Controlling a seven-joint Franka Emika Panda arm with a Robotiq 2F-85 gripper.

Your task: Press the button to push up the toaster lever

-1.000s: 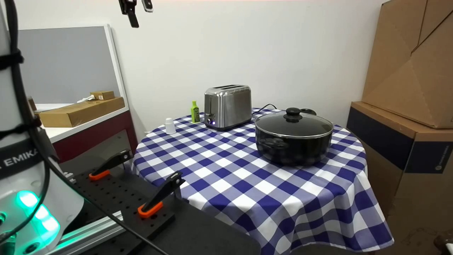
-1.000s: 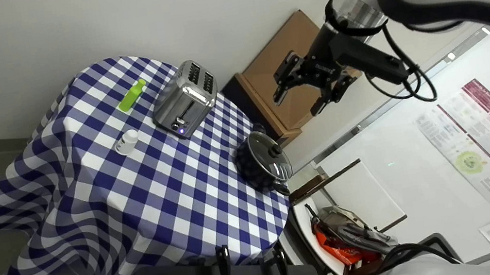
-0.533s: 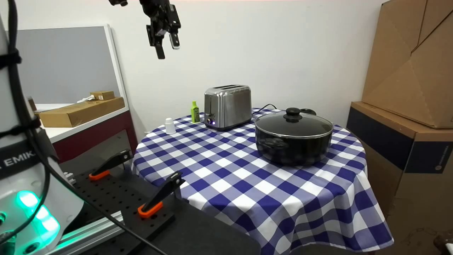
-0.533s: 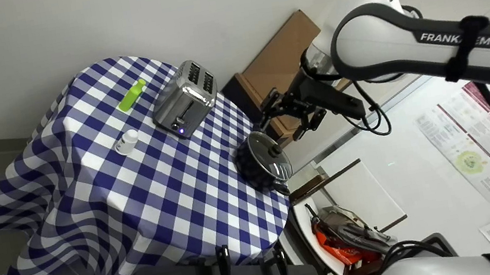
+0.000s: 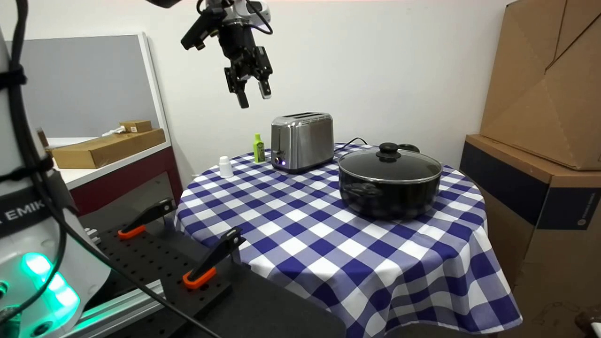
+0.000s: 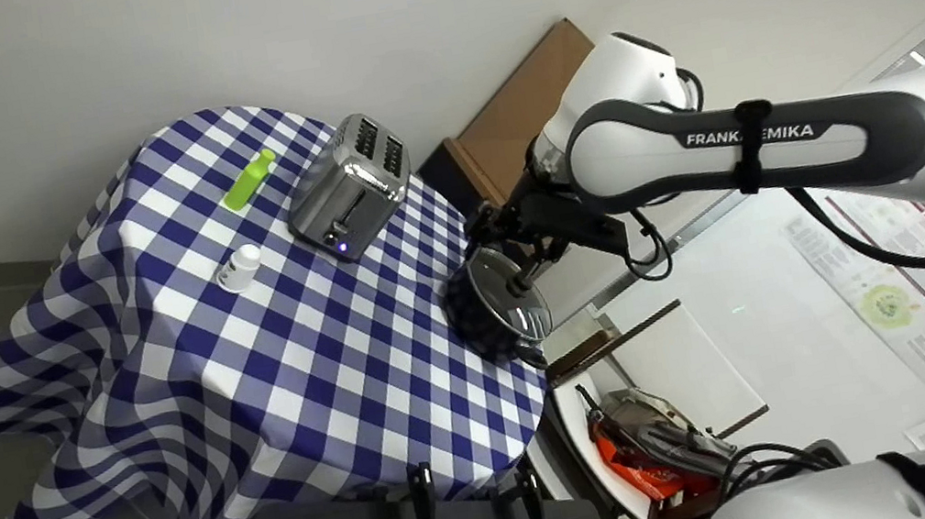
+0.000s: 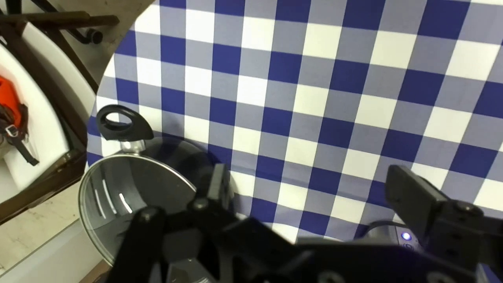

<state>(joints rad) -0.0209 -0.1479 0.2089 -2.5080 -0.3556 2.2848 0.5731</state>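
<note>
The shiny silver toaster (image 5: pixel 312 141) stands on the checked cloth in both exterior views (image 6: pixel 345 194). Its lever (image 6: pixel 341 226) is low on the front face. A small lit button (image 6: pixel 344 247) glows blue-violet below it; the light also shows in the wrist view (image 7: pixel 406 236), where the gripper hides most of the toaster. My gripper (image 5: pixel 255 100) is in the air, above and in front of the toaster's front end in that exterior view. Its fingers are wide apart with only cloth visible between them in the wrist view (image 7: pixel 308 179). It touches nothing.
A black pot with a glass lid (image 5: pixel 389 197) stands beside the toaster, under the gripper's left side in the wrist view (image 7: pixel 133 188). A green bottle (image 5: pixel 259 149) and a white bottle (image 5: pixel 226 167) stand near the toaster's front. Cardboard boxes (image 5: pixel 540 94) stand beyond the table.
My gripper has come down and moved right toward the toaster in an exterior view, down and left in an exterior view. The fingers stay open. The toaster and pot have not moved.
</note>
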